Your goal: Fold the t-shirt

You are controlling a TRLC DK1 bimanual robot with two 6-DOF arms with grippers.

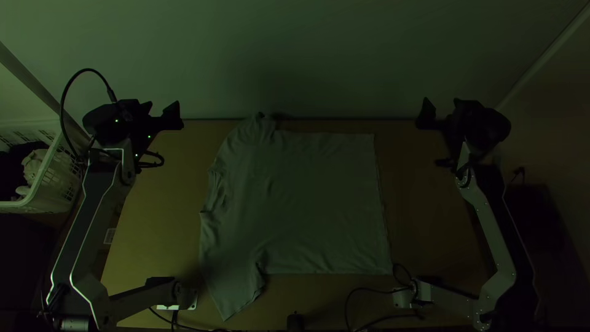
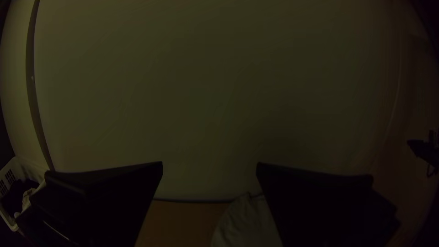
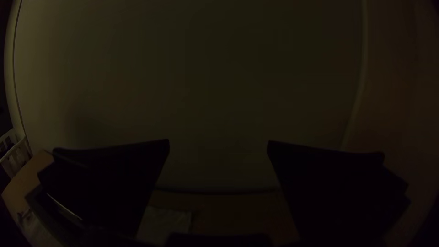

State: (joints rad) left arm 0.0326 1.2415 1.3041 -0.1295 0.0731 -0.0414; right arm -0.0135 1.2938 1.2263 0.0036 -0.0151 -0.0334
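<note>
My left gripper (image 1: 165,114) is over the table's far left corner, and my right gripper (image 1: 439,112) over its far right corner. Between them the t-shirt (image 1: 307,203) lies spread on the table, collar to the left and hem to the right. Its near sleeve points toward the near edge; the far sleeve reaches the far edge, slightly bunched. In the left wrist view the left gripper (image 2: 209,167) stands open beside part of the t-shirt (image 2: 247,224). The right gripper (image 3: 218,144) is open in its wrist view, with a piece of the t-shirt (image 3: 164,224) low down.
A white laundry basket (image 1: 52,178) with cloth in it stands left of the table (image 1: 147,227). A pale wall (image 1: 307,55) rises behind the far edge. Black cables (image 1: 350,301) and a small dark object (image 1: 295,321) are at the near edge.
</note>
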